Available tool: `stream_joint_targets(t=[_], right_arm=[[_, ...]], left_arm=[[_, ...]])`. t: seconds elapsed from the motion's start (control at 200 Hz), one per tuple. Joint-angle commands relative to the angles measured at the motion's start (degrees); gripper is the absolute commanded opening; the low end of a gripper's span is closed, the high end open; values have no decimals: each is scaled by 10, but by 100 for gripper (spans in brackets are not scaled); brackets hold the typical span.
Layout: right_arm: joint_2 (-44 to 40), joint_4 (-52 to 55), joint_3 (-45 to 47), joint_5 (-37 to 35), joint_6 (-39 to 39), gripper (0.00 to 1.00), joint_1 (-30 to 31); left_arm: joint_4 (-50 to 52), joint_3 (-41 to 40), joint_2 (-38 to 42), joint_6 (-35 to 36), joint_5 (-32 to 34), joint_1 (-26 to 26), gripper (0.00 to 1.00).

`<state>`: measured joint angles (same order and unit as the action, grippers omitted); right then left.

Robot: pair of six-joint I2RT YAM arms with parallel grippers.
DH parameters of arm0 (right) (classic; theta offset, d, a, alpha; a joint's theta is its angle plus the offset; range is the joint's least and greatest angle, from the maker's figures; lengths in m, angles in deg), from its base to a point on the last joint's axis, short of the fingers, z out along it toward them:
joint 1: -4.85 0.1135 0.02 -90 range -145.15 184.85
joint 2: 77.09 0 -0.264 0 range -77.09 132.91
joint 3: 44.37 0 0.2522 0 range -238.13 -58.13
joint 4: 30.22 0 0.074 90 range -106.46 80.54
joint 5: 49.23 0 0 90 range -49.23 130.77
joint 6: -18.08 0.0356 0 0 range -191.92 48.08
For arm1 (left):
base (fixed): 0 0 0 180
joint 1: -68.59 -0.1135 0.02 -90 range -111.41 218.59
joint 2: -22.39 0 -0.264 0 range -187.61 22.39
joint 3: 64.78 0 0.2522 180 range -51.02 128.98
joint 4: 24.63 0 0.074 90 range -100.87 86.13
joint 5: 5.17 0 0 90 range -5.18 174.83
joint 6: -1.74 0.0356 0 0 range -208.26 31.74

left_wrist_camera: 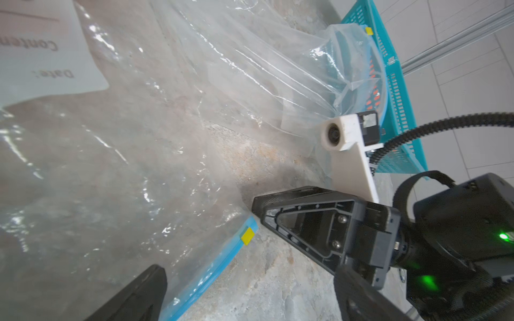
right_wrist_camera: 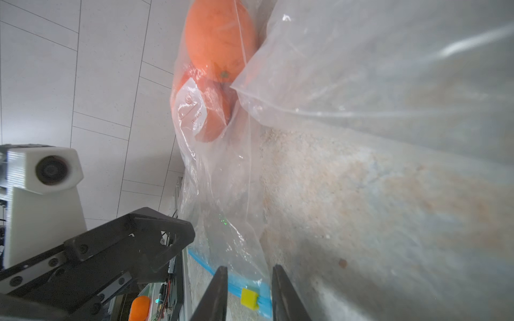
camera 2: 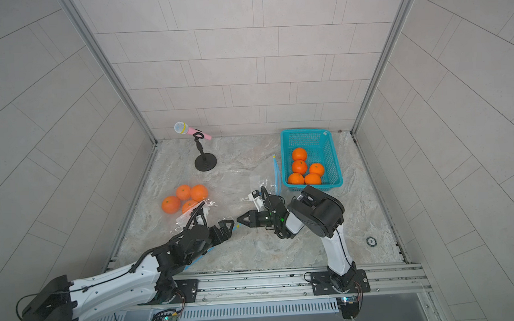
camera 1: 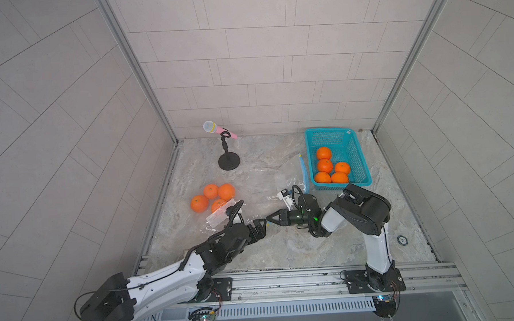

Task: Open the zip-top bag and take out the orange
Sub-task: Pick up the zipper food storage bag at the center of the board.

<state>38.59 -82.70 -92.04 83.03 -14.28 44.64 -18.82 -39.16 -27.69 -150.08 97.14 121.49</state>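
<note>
The right gripper [right_wrist_camera: 250, 268], narrowly parted, straddles the yellow slider [right_wrist_camera: 249, 298] on the zip-top bag [right_wrist_camera: 222, 194]; the left gripper [camera 1: 260, 228] gapes alongside.

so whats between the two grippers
The bag's blue zip strip and its yellow slider; in the right wrist view the slider sits in the gap between the fingers of the right gripper.

A: Where do the top views sit?
B: High over the front rail [camera 1: 285, 282], looking down on the whole desk [camera 1: 283, 249]; both show nearly the same scene.
A: And the wrist cameras?
B: Low, close. Left's faces the right end effector [left_wrist_camera: 254, 203]; right's faces the left end effector [right_wrist_camera: 178, 244]. Both catch the zip-top bag [left_wrist_camera: 125, 180].
</note>
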Motion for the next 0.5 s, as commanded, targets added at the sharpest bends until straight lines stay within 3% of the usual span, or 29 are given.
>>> stream_joint_targets(t=[0.0,0.12,0.235,0.31,0.42,0.495], right_arm=[[12,-10,10,-7,16,26,1],[-18,53,5,-5,-14,26,11],[-104,316,-30,-78,-136,33,12],[-127,416,-61,-105,-180,38,11],[-122,419,-75,-97,-182,40,20],[-126,458,-92,-139,-198,43,47]], left_arm=[[-21,0,-36,-11,13,-16,100],[-50,-1,-83,11,-10,-41,100],[-27,0,-94,38,31,-63,100],[-44,-7,-106,45,-12,-105,100],[-140,-28,-143,47,-117,-155,99],[-145,-23,-159,60,-130,-160,98]])
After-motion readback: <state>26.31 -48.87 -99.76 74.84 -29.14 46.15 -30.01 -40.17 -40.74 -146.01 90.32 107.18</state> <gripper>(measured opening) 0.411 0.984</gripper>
